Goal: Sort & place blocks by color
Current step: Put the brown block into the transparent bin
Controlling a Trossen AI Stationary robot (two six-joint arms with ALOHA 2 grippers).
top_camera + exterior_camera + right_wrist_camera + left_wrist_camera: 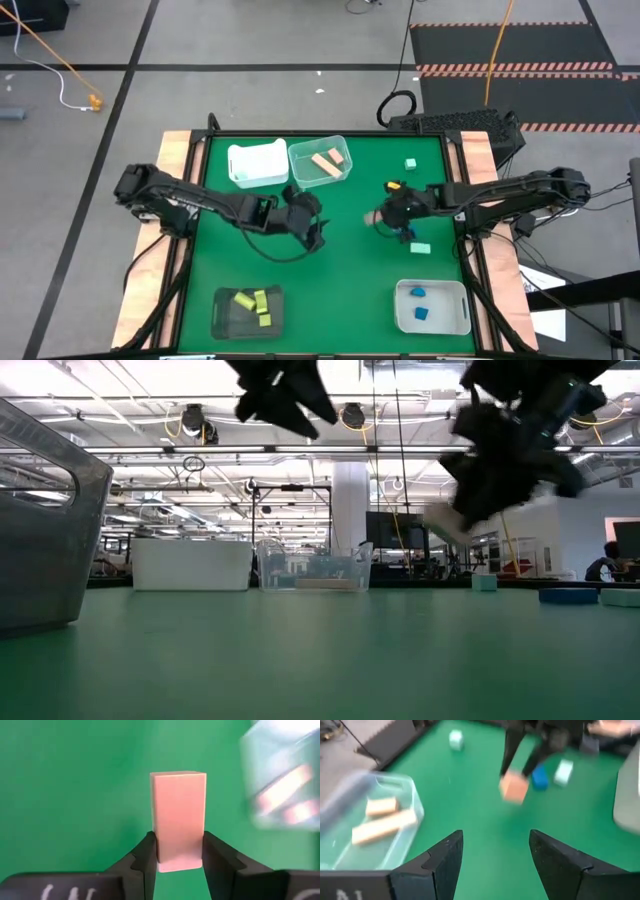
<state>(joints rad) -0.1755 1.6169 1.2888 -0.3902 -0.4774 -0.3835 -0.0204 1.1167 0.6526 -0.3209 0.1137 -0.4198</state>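
We find the right gripper (177, 851) clamped on a salmon block (178, 817) — held clear of the green table (330, 270), near its middle, right of centre. The left gripper (492, 857) hangs spread and empty beside the clear bin (319, 161) — two tan bars (331, 158) inside, at the far edge.

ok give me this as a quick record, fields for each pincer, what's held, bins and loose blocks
right pincer: shut on salmon rectangular block, raised above the green mat
left pincer: open, empty, mid-table
clear plastic bin: two tan bars
dark bin: yellow-green blocks
white bin, near right: two blue blocks
white bin, far: contents unclear
loose: mint-teal cubes, blue block
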